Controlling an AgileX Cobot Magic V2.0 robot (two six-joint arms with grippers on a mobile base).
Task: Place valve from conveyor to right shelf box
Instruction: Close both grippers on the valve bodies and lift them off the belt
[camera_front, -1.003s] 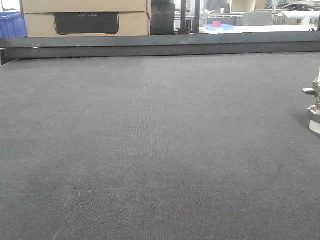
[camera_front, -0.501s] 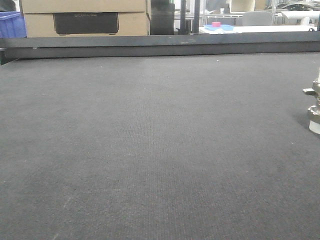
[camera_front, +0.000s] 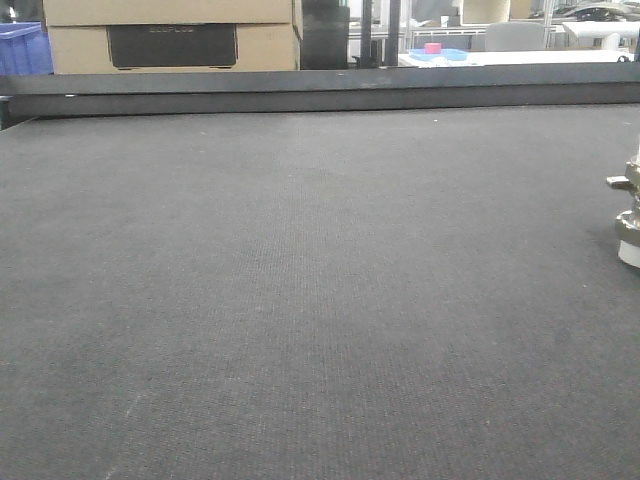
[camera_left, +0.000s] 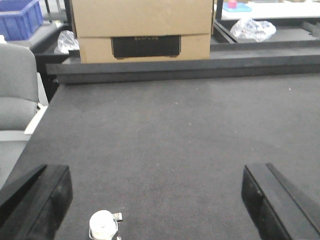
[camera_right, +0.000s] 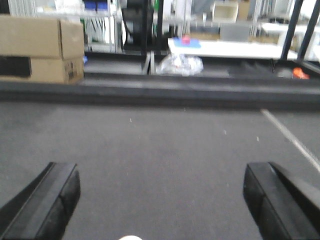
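Blk blocky fingers (camera_left: 37, 197) (glossy), both wrists.

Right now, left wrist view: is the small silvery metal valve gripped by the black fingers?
No, the valve stands free on the dark-grey belt, between open jaws of the left gripper.

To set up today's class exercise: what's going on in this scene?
A two-armed robot faces a conveyor with nothing picked up yet. The valve stands upright on it, untouched. The left hand is open above the conveyor, with the valve low in its wrist view. The right hand is open too and holds nothing.
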